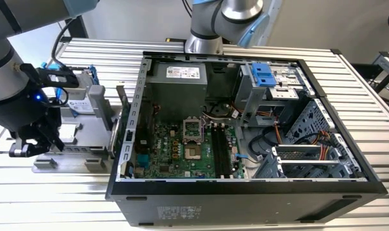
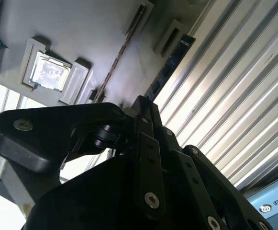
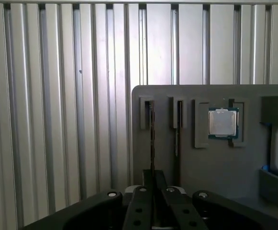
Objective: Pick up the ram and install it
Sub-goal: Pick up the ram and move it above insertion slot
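Gripper [image 3: 151, 189] is clamped on the ram [image 3: 151, 139], one finger on each side of it, as seen in both wrist views. The ram [image 2: 170, 67] is held on edge, in line with the slot nearest the tray [image 3: 215, 163] edge, beside bare ribbed tabletop [image 3: 57, 120]. It is out of the slot. A second stick [image 3: 178, 132] is seated in the next slot, and a CPU [image 3: 222, 122] is bedded further in from the edge. In the exterior view the gripper [image 1: 24, 147] is poised over the tray [image 1: 85, 144], which is set on the tabletop just beside the open case [image 1: 245, 192], on the exterior view's left.
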Tool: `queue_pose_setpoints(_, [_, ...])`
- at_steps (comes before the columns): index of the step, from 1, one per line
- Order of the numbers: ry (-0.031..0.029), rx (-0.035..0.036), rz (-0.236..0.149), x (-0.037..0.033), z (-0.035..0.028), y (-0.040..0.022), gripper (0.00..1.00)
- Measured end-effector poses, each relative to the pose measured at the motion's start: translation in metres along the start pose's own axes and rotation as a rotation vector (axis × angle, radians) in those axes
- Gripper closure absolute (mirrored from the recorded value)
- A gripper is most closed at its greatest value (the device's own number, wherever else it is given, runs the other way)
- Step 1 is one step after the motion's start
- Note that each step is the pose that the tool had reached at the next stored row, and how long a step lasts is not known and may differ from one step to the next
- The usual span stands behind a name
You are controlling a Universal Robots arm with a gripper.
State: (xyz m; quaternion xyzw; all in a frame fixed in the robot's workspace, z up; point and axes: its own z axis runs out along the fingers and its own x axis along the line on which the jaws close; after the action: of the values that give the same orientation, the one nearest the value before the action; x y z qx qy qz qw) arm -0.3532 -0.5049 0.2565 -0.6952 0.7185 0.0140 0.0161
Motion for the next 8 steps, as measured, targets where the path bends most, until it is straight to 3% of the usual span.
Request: queue_pose_setpoints(8, [-0.0001,0.0001,0.0,-0.0007,-0.0169,0.0002,1.0])
